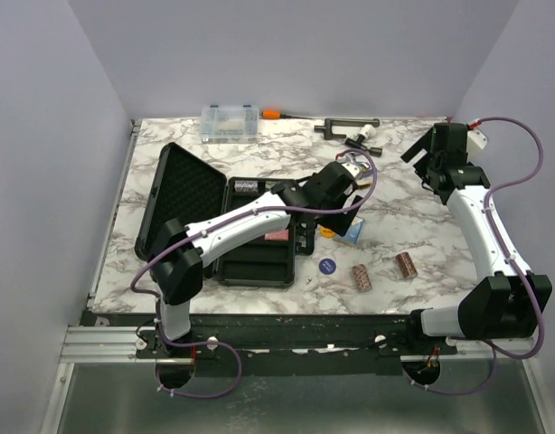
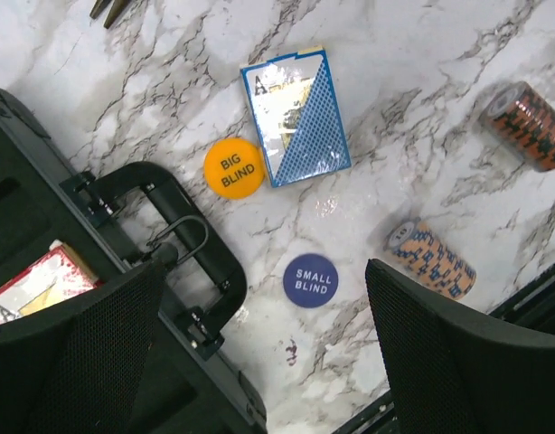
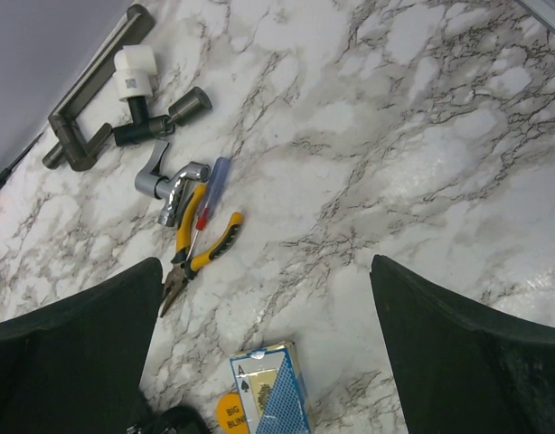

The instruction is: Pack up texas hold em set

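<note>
Packing is part-way: the case lies open on the left of the counter, with the red deck and two chip rolls already in slots, while the rest of the set sits loose on the marble to the right of it. In the left wrist view the blue deck lies flat, the orange disc just beside its lower left corner, the blue disc nearer the camera and close to the case handle, and two chip rolls off to the right, well apart from each other. The step in hand looks like picking the next loose piece. The left end effector hangs above this group with its fingers spread wide, touching nothing and carrying nothing; the blue disc lies almost between them, but the blue deck is the likeliest target. The next move calls for a straight drop and a close. A flat disc gives little edge to grip, so the fingers would have to reach the counter itself; the deck needs its narrow sides squared to the fingers. The right end effector is likewise spread wide and empty, held high at the far right, looking down on the pliers and other tools, which are no part of the set.
</note>
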You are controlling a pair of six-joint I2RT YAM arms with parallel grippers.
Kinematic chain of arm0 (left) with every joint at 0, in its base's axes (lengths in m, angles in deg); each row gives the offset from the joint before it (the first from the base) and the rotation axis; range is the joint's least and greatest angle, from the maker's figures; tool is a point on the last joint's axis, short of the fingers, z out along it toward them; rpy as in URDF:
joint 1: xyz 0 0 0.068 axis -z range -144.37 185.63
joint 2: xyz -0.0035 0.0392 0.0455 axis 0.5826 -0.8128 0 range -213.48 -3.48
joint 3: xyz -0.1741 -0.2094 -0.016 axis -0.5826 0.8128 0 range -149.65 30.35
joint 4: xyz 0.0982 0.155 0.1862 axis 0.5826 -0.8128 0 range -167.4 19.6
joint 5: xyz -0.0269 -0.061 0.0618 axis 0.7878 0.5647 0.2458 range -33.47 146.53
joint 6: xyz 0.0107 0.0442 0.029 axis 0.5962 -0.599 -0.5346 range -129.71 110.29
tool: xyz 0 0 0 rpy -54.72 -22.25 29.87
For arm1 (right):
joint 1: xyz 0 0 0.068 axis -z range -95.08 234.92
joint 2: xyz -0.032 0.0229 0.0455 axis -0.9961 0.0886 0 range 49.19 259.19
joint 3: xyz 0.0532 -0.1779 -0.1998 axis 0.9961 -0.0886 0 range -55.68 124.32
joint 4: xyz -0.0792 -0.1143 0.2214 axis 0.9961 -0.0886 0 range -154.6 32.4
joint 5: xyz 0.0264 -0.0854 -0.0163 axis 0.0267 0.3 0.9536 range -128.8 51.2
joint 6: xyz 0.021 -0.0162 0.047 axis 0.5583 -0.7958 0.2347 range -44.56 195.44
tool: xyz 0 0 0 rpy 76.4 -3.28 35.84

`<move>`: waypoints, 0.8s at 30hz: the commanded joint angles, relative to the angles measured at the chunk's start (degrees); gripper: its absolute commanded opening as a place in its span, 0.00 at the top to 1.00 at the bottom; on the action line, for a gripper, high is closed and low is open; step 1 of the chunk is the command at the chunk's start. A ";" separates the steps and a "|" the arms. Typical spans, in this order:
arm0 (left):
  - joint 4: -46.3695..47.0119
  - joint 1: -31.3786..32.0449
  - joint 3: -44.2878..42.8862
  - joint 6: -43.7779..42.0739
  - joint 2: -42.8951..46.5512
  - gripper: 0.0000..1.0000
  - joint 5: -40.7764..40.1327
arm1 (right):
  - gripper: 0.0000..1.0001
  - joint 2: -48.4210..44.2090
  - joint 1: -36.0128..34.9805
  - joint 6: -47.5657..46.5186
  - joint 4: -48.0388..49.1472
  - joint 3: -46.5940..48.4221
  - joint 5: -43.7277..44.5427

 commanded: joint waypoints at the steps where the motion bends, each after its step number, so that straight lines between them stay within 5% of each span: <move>1: -0.52 0.39 -5.48 3.10 -5.54 0.09 1.33 | 0.00 -1.08 0.04 0.41 -0.29 -1.34 0.99; 24: -0.22 1.45 -14.86 5.79 -23.26 0.12 2.21 | 0.00 0.68 0.24 0.60 1.72 -3.17 -3.61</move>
